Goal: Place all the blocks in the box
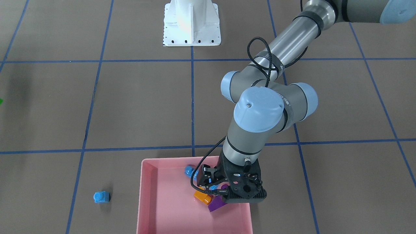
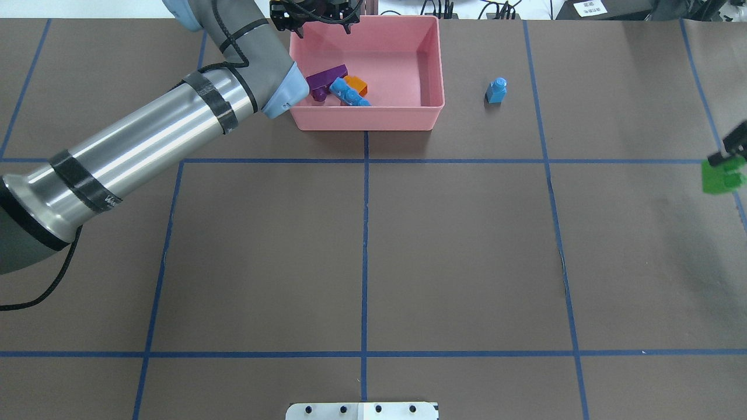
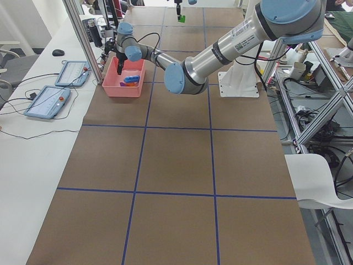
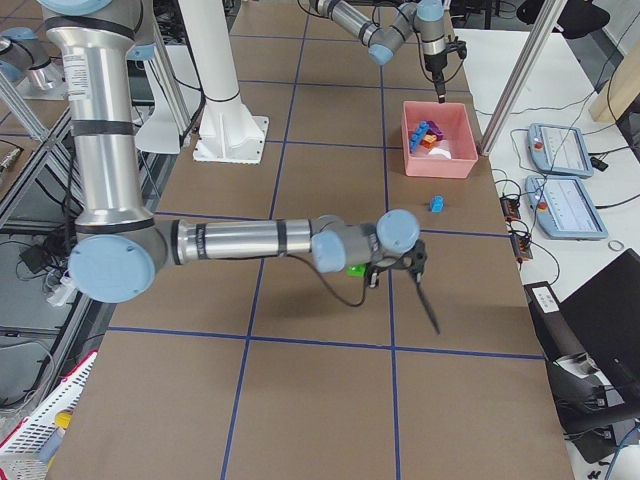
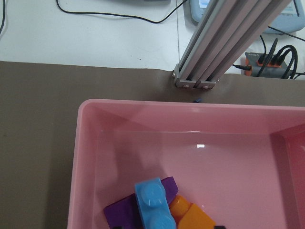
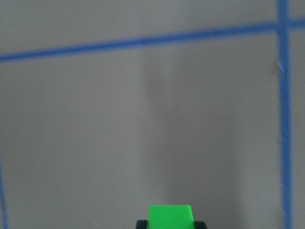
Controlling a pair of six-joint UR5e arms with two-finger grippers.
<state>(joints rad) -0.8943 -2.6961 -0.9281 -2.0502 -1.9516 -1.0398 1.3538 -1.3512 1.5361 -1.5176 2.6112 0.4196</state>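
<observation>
The pink box (image 2: 367, 116) stands at the far middle of the table. In it lie the long blue brick (image 2: 349, 93), the purple sloped brick (image 2: 324, 79) and the orange sloped brick (image 2: 357, 85), touching one another. My left gripper (image 2: 320, 23) hovers over the box's far left part, open and empty. The left wrist view shows the box (image 5: 190, 119) and the same three bricks below. The tiny blue brick (image 2: 496, 90) stands on the table right of the box. My right gripper (image 2: 726, 158) at the right edge is shut on the green brick (image 2: 722, 178), held above the table.
The white robot base (image 1: 191, 22) sits at the near middle edge. Blue tape lines (image 2: 365, 245) divide the brown table. A metal frame post (image 5: 224, 43) and cables stand just beyond the box's far side.
</observation>
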